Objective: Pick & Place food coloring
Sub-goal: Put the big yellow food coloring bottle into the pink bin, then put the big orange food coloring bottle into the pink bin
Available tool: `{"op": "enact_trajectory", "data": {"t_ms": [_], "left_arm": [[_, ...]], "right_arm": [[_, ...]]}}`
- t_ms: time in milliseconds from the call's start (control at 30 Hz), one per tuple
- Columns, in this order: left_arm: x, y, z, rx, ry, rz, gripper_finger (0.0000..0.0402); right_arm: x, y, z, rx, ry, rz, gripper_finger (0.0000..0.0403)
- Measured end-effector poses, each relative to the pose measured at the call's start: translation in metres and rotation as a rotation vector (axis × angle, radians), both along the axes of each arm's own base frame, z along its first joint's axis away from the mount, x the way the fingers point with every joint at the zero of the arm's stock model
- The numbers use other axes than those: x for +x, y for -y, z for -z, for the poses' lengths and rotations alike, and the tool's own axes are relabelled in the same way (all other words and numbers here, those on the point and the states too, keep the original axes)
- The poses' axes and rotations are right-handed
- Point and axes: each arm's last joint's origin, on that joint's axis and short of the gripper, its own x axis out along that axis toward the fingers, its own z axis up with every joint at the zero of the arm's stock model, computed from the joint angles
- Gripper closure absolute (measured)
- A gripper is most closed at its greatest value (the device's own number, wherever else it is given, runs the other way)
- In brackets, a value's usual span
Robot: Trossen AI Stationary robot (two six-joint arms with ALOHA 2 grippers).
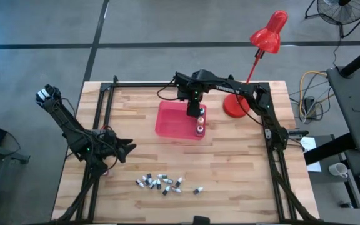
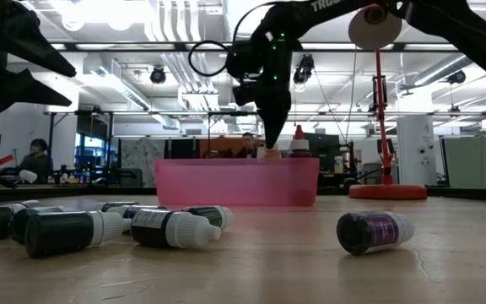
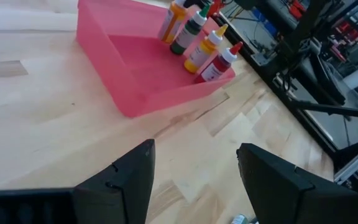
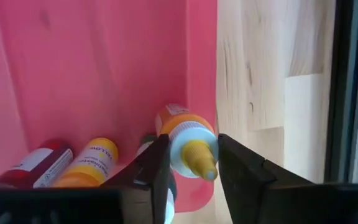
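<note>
Food coloring lay in two groups: small white-capped vials (image 1: pixel 161 182) scattered on the table's (image 1: pixel 242 169) near part, and four taller squeeze bottles (image 3: pixel 199 38) standing upright in the corner of the tray (image 1: pixel 170 122).

The right gripper (image 1: pixel 194 111) hung over that corner. Its fingers (image 4: pixel 151 171) bracketed the cap of an orange bottle (image 4: pixel 185 138), close on both sides; whether they pinched it or had begun to part could not be told. The left gripper (image 1: pixel 129 150) waited near the table's left side, fingers (image 3: pixel 129 180) spread, holding nothing.

Judged by appearance, the bottles were light, smooth plastic, somewhat squeezable and prone to roll when lying flat. The best hold was probably across the body or shoulder below the cap; the tapered tip would likely slip. Firm squeezing risked leakage.
</note>
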Motion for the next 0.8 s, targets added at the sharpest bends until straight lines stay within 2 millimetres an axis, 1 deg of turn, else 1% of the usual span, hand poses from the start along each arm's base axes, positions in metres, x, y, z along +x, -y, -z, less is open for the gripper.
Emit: {"op": "enact_trajectory", "data": {"t_ms": [167,300,500,600,667,800], "left_arm": [[0.0,-0.001,-0.001,0.055,0.001,0.002,0.02],[0.0,-0.001,-0.001,0.076,0.011,-0.007,0.02],[0.0,-0.001,-0.002,0.072,0.018,-0.008,0.02],[0.001,0.0,-0.002,0.062,0.027,-0.009,0.02],[0.001,0.001,-0.002,0.048,0.017,0.002,0.02],[0.003,0.001,0.002,-0.051,-0.148,0.136,0.02]], "right_arm": [[0.003,0.002,0.001,-0.011,0.037,0.024,0.0246],[0.003,0.001,0.001,-0.008,0.032,0.031,0.0214],[-0.002,-0.001,0.0,0.012,-0.007,0.037,0.019],[-0.003,-0.004,-0.008,0.058,0.042,0.063,0.0187],[-0.001,-0.007,-0.019,0.07,0.095,0.077,0.0187],[0.005,-0.017,-0.04,0.045,0.189,0.053,0.0186]]}}
